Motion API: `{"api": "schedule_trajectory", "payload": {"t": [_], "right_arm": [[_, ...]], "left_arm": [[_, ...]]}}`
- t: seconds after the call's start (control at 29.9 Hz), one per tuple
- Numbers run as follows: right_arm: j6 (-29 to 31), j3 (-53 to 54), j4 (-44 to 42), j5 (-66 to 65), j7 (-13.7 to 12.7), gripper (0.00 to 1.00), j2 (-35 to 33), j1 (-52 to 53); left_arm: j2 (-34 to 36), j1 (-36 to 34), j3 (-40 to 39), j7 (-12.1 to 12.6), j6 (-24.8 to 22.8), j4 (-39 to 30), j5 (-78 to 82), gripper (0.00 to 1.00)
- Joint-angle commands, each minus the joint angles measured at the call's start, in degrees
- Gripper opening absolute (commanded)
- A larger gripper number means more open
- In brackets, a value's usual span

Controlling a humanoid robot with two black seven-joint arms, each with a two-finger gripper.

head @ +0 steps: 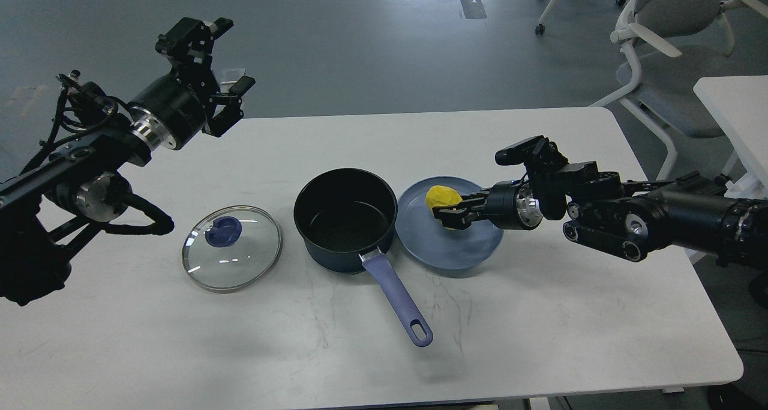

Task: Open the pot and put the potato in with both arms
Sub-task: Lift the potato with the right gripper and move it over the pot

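The right pincer [449,213] covers the lower side of the potato [441,195], so contact cannot be judged. Both arms run out past the picture's side edges. The tabletop [540,314] is cut off at the bottom edge. A chair [666,44] is clipped at the top right.

Office-like lab: white tables [540,158], swivel chair [660,32].

One pot [345,218] at centre, one lid [232,248] to its left, one plate [450,242] to its right, and one potato [443,197] on that plate. Two arms, left [90,152] and right [630,209]. One bench [540,314]. One chair [666,50], upper right.
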Motion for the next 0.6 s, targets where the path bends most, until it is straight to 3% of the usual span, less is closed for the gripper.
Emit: {"api": "schedule_trajectory", "payload": {"t": [0.0, 0.1, 0.3, 0.43, 0.53, 0.57], "right_arm": [[-3.06, 0.52, 0.46, 0.17, 0.08, 0.17, -1.00, 3.23], [-5.35, 0.70, 0.90, 0.61, 0.87, 0.17, -0.04, 7.36], [-7.12, 0.70, 1.52, 0.96, 5.09, 0.17, 6.29, 9.31], [-6.94, 0.00, 1.25, 1.14, 5.88, 0.20, 9.28, 8.52], [-6.94, -0.45, 0.90, 1.14, 6.06, 0.43, 10.34, 6.85], [-7.03, -0.36, 0.64, 1.22, 5.97, 0.72, 10.34, 6.07]], "left_arm": [[0.00, 0.05, -0.08, 0.07, -0.01, -0.08, -0.05, 0.98], [-0.09, 0.05, -0.17, 0.07, -0.01, -0.08, -0.05, 0.98], [0.00, 0.05, -0.17, -0.02, -0.01, -0.08, -0.14, 0.98], [0.09, 0.05, -1.22, 0.07, -0.01, -0.08, -0.14, 0.98], [0.09, 0.05, -1.31, 0.16, -0.01, -0.08, -0.14, 0.98], [0.09, 0.05, -1.31, 0.16, -0.01, -0.08, -0.14, 0.98]]}}
